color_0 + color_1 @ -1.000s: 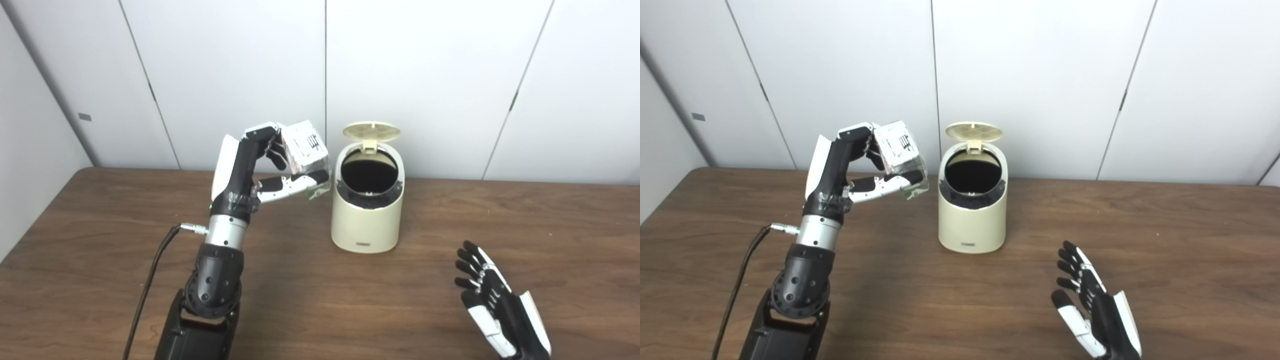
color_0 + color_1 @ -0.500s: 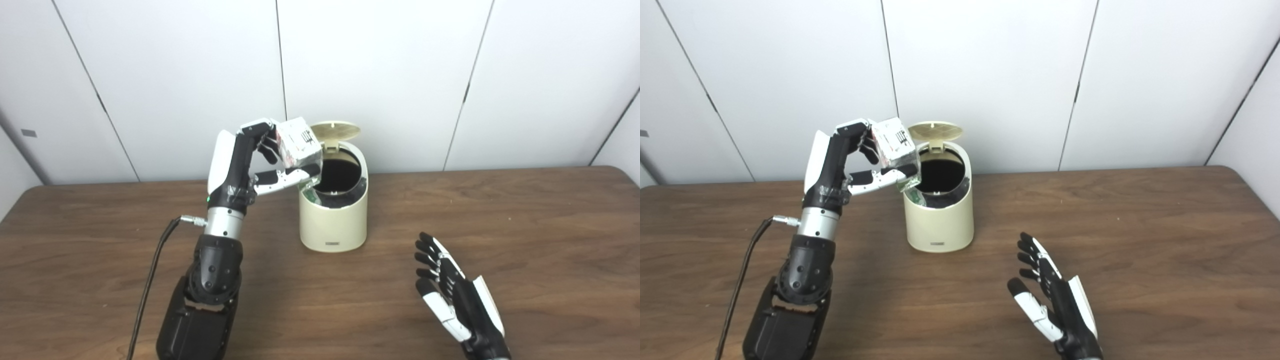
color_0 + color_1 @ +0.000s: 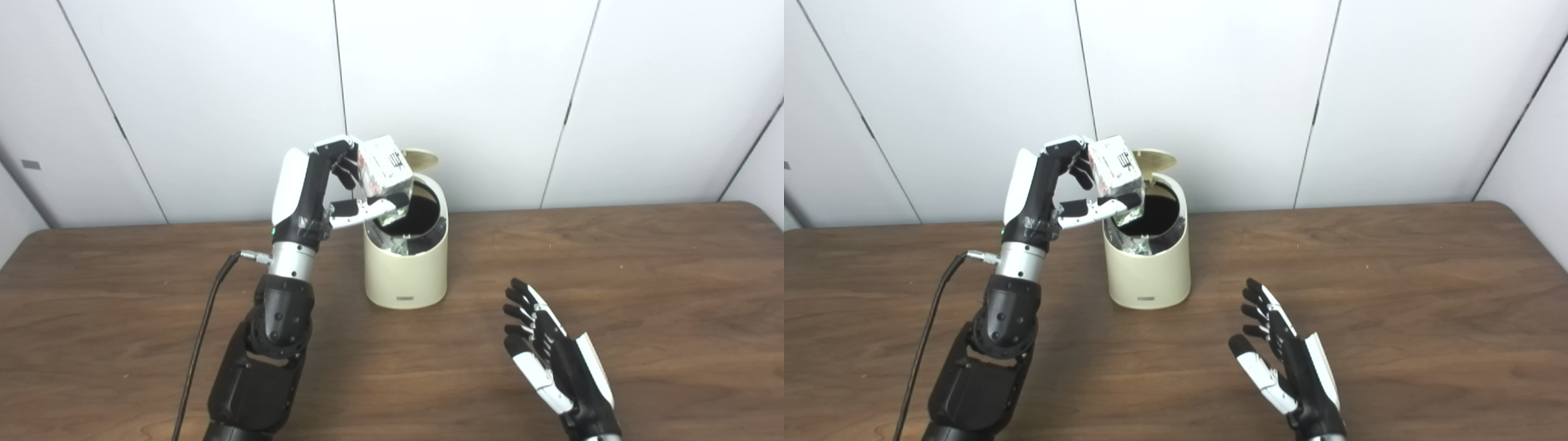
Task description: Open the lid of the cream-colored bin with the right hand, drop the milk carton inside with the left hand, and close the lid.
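The cream-colored bin (image 3: 405,269) stands on the brown table, its lid (image 3: 421,158) tipped up at the back and its dark opening showing. My left hand (image 3: 331,190) is shut on the white milk carton (image 3: 384,173) and holds it tilted over the left rim of the opening, its lower end just at the rim. My right hand (image 3: 554,361) is open and empty, palm facing left, low over the table to the front right of the bin. The same shows in the right eye view: carton (image 3: 1116,171), bin (image 3: 1150,263), right hand (image 3: 1289,367).
The wooden table (image 3: 643,275) runs to a white panelled wall (image 3: 490,92) close behind the bin. A black cable (image 3: 205,331) hangs from my left wrist down over the table's left front.
My left hand has carried the carton to the right, from beside the bin to over its opening. The camera has panned, shifting the whole scene. The right hand has barely moved.
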`<state>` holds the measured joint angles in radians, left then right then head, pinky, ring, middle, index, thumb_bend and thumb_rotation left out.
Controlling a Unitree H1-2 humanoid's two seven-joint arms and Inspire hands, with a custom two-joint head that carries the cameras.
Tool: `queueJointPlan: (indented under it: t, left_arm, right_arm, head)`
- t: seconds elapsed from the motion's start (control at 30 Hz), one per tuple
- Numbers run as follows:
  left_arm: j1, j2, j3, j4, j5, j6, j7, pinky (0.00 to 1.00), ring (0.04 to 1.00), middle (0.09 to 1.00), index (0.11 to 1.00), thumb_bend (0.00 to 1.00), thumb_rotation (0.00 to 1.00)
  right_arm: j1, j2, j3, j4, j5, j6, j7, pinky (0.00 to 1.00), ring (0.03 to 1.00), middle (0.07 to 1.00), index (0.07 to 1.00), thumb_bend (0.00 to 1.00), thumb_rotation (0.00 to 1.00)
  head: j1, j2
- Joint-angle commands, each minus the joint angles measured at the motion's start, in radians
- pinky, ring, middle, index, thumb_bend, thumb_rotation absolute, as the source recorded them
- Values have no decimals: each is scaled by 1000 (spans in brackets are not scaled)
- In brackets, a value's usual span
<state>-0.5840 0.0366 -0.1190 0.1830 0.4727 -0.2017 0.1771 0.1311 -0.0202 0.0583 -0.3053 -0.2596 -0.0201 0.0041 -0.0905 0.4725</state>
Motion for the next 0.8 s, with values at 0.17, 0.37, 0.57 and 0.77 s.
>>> queueJointPlan:
  t: [0.17,0.37,0.57,0.77]
  left_arm:
    - [-81,9,-32,91,91,-163,126,392,414,503,499,501,0]
    - [-99,19,-48,158,144,-217,178,411,420,497,498,502,0]
    - [-112,24,-68,225,160,-259,213,420,429,504,491,502,0]
    - [-137,38,-104,289,175,-268,292,414,430,512,491,501,0]
  right_arm:
    - [-17,4,3,-38,28,-33,-6,809,884,903,914,566,846]
    - [-10,10,17,-64,47,-10,7,778,864,892,883,588,857]
    - [-7,9,26,-83,56,14,8,764,855,889,867,586,856]
    - [-3,8,36,-95,59,34,11,764,856,888,857,591,860]
  head:
    - [6,1]
    - [7,8]
    - [12,13]
    - [20,13]
